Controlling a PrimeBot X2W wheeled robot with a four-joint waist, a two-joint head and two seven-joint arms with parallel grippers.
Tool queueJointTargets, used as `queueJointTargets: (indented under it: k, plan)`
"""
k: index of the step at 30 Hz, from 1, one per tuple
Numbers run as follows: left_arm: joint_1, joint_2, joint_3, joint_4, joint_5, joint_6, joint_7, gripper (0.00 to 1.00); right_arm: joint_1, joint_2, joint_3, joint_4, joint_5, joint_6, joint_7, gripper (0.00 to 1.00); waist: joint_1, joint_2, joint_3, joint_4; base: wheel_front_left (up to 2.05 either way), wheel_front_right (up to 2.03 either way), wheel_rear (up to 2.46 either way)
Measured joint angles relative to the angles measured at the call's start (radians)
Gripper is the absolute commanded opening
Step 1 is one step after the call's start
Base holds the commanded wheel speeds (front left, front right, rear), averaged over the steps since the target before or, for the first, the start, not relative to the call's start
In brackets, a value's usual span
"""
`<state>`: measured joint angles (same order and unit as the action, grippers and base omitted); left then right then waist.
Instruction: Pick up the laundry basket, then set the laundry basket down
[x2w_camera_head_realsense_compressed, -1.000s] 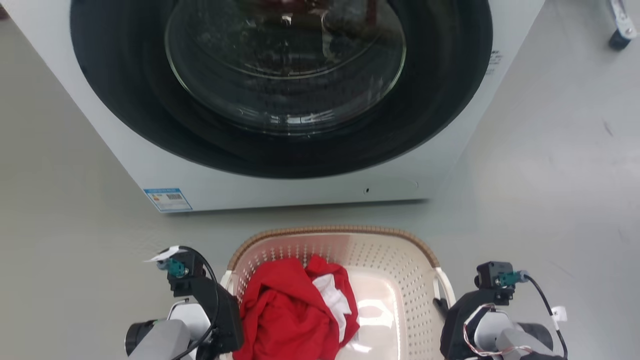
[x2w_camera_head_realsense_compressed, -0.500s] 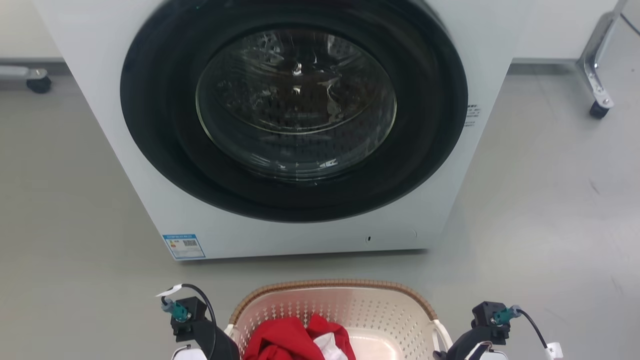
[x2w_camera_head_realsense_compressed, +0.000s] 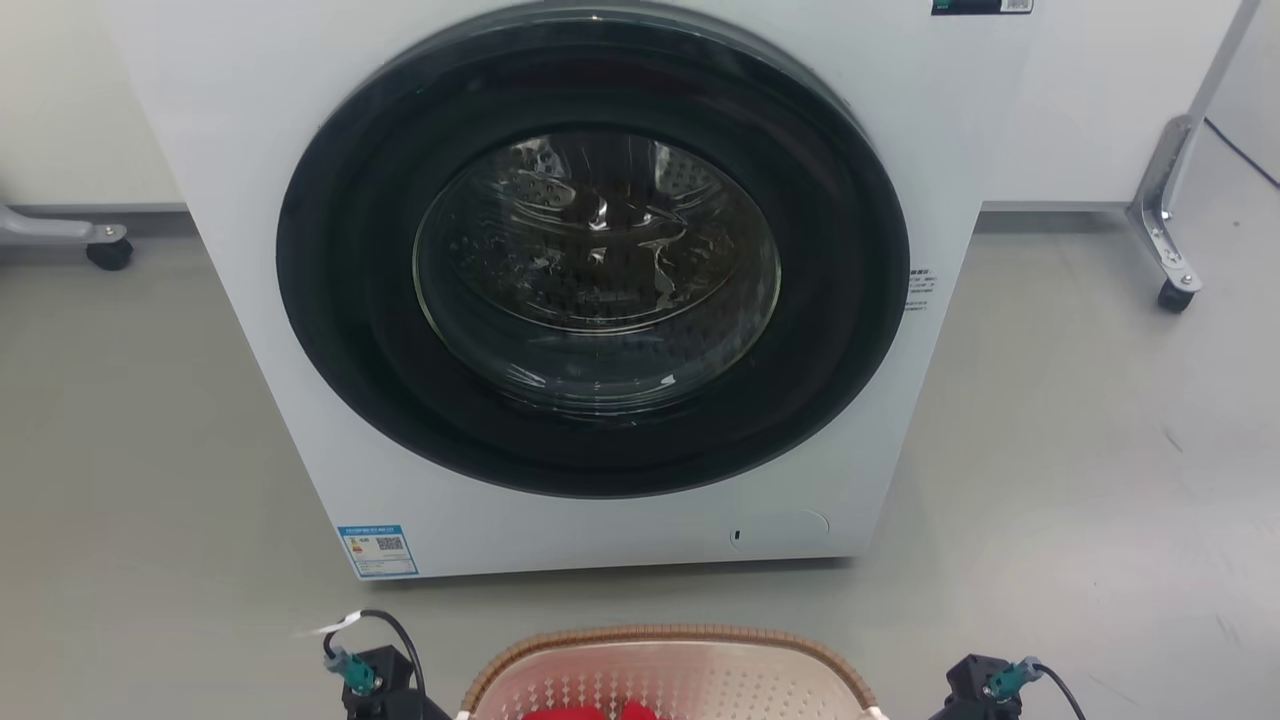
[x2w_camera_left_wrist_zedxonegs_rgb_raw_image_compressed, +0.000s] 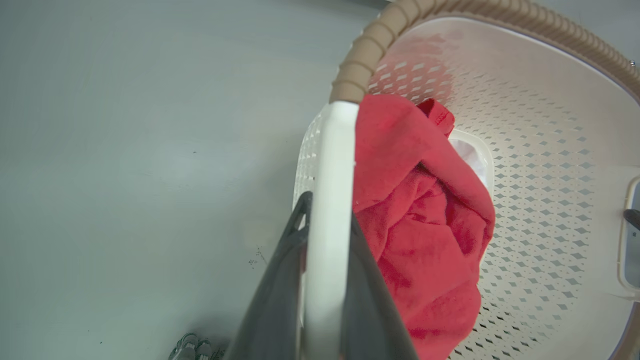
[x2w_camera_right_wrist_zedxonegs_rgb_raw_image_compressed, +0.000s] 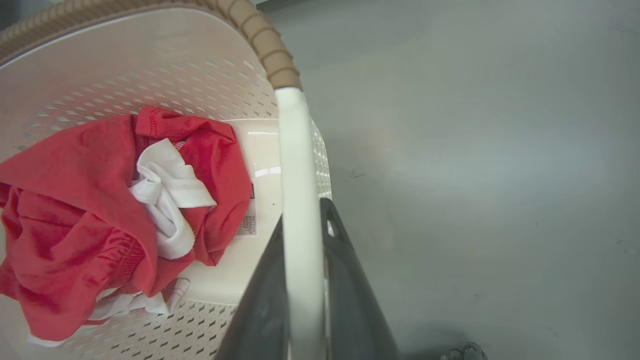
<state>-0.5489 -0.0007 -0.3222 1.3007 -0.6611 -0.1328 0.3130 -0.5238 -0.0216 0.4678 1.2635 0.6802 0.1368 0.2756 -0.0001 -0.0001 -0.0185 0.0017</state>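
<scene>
Left gripper (x2w_camera_left_wrist_zedxonegs_rgb_raw_image_compressed: 327, 220): two dark fingers pinched on a white handle bar (x2w_camera_left_wrist_zedxonegs_rgb_raw_image_compressed: 334, 150) of the laundry basket (x2w_camera_left_wrist_zedxonegs_rgb_raw_image_compressed: 525, 125). One finger sits outside the bar, the other inside, next to the red garment (x2w_camera_left_wrist_zedxonegs_rgb_raw_image_compressed: 425, 225).

Right gripper (x2w_camera_right_wrist_zedxonegs_rgb_raw_image_compressed: 302, 215): same hold, clamped on the opposite handle (x2w_camera_right_wrist_zedxonegs_rgb_raw_image_compressed: 295, 150), with the bar running up between its fingers.

Reason for the hold, as I read it:
- The perforated walls offer nothing to pinch, so the handles are the only sensible purchase.
- A grip on each side should keep the load level.

The basket hangs or rests squarely between the two grippers, and each handle meets the brown woven rim (x2w_camera_left_wrist_zedxonegs_rgb_raw_image_compressed: 365, 50) just past the fingertips. The red garment and a white cloth (x2w_camera_right_wrist_zedxonegs_rgb_raw_image_compressed: 165, 200) are heaped toward the left gripper's handle. The bottom near the right one is bare, so the weight probably leans slightly left. I cannot tell whether the base is off the floor.

The basket sits directly in front of the washing machine (x2w_camera_head_realsense_compressed: 230, 150), centred below its round door (x2w_camera_head_realsense_compressed: 595, 270). A strip of grey floor (x2w_camera_head_realsense_compressed: 1050, 450) separates them.

- The machine's door is shut, with the drum dim behind dark glass.
- A blue-edged sticker (x2w_camera_head_realsense_compressed: 378, 548) sits at the machine's lower left front corner.
- A wheeled metal leg (x2w_camera_head_realsense_compressed: 1165, 230) stands to the machine's right and further back.
- A second castor (x2w_camera_head_realsense_compressed: 108, 252) stands to its left.
</scene>
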Motion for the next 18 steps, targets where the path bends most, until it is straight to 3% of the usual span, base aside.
queueJointTargets:
  k: [18]
  plan:
    - [0.043,0.001,0.000,0.002,-0.013,0.001,0.030,0.00,0.028,-0.001,0.011,-0.004,0.026,0.000,0.058,0.00,0.0001,0.0001,-0.033,0.003,0.00,0.00,0.00]
